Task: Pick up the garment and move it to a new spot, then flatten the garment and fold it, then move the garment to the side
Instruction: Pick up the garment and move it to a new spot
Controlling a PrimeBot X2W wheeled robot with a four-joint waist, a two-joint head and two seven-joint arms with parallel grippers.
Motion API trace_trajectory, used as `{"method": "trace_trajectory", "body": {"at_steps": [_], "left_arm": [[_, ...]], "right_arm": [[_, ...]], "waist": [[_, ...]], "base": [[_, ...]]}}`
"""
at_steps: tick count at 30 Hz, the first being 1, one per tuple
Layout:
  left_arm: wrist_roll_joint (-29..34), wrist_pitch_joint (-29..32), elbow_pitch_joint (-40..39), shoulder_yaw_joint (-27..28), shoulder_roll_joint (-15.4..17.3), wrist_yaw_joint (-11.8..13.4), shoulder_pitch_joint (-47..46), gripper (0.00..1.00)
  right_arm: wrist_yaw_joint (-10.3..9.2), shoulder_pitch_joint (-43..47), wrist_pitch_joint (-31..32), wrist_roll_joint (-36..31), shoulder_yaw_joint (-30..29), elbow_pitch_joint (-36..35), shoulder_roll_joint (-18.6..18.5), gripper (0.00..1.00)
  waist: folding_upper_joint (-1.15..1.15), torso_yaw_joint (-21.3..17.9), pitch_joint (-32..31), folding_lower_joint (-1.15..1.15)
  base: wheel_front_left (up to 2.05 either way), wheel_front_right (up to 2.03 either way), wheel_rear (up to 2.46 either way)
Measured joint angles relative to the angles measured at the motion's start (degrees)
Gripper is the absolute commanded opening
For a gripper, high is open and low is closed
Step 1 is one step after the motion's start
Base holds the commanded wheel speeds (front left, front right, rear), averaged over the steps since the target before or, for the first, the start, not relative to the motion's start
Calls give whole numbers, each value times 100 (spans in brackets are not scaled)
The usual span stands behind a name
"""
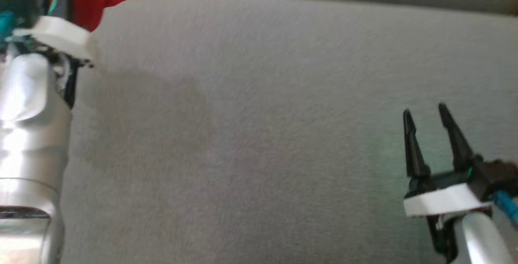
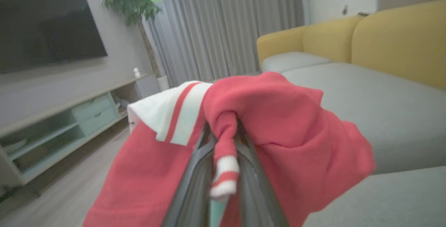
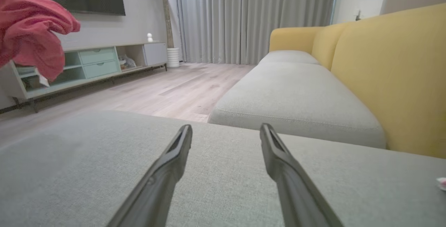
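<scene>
Since the carry to a new spot looks underway, the garment (image 2: 278,122) hangs bunched, high off the grey seat cushion (image 1: 259,134), at its far left | left gripper (image 2: 223,133): clamped on red fabric, cuff dangling between fingers | right gripper (image 1: 424,110): spread wide, empty, low over the cushion's right.

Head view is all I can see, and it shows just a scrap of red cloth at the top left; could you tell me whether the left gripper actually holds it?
Observer: Yes. In the left wrist view, the left gripper is closed on the red knit garment with white striped trim.
Operator: Is anything dangling?
Observer: A sleeve with a white striped cuff hangs down between the fingers.
Operator: Is it off the seat?
Observer: The right wrist view shows it hanging in the air, clear of the grey fabric cushion.
</scene>
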Motion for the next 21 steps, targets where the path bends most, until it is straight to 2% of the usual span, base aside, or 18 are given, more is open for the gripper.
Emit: {"method": "trace_trajectory", "body": {"at_steps": [5,13,17,18,21], "left_arm": [[-145,51,-500,-549,-181,-25,4,0],[-753,205,-1192,-1209,-572,-43,434,0],[-803,211,-1074,-1478,-911,-43,908,0],[-837,211,-867,-1608,-1077,-43,1132,0],[-833,147,-546,-1764,-1189,-42,1402,0]], "right_arm": [[0,323,0,33,85,47,193,100],[-1,345,0,91,212,-24,303,100],[-1,344,0,115,252,-21,335,100],[-1,342,0,116,314,-22,350,100],[-1,255,0,186,408,-16,360,100]], "waist": [[0,-467,-593,0],[0,-1739,-963,0],[0,-2400,-984,0],[0,-2687,-944,0],[0,-3026,-761,0]], "base": [[0,0,0],[0,0,0],[0,0,0],[0,0,0],[0,0,0]]}}
